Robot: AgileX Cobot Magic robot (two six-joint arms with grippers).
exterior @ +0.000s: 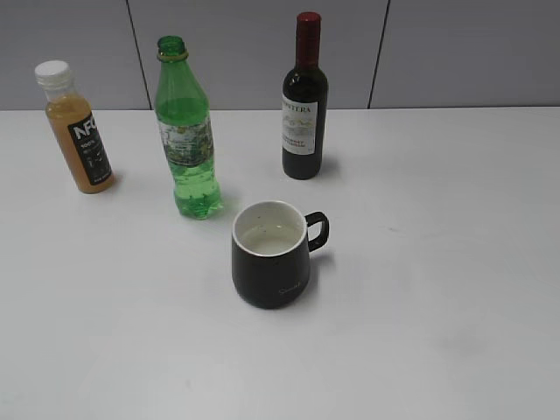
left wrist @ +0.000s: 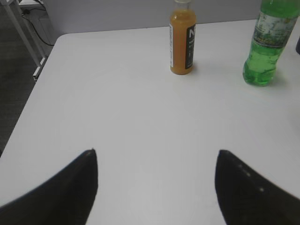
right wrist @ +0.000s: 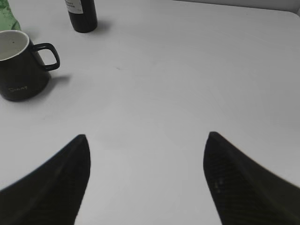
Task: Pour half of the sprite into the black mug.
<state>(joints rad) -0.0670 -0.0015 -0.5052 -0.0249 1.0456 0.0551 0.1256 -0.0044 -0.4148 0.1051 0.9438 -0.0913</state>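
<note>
we see the tall translucent green plastic sprite bottle (exterior: 186, 131) standing upright and uncapped on the white bench (exterior: 437, 306), between the orange juice bottle with the white cap (exterior: 75, 127) to its left and the dark wine bottle with the red top (exterior: 304, 98) to its right, touching neither. the squat matte black mug with the white inside (exterior: 270, 255) sits just in front of the sprite, near but apart, its loop handle pointing right. there may be a thin layer of liquid at the bottom of the mug, though the exterior view is too soft for us to be sure, and the sprite looks well filled, so we judge the pour as not really begun: grasping, lifting, tilting and stopping at half are all left. our left gripper (left wrist: 157, 187) hangs over bare bench with its jaws spread wide and holding nothing, the sprite ahead to its right; our right gripper (right wrist: 146, 176) likewise has its jaws spread and empty, the mug ahead to its left. the bench is plain, smooth and white, lightly speckled; behind it runs a grey panelled wall (exterior: 245, 44), and the left wrist view shows dark floor and a white frame leg (left wrist: 26, 37) past the bench edge.
</note>
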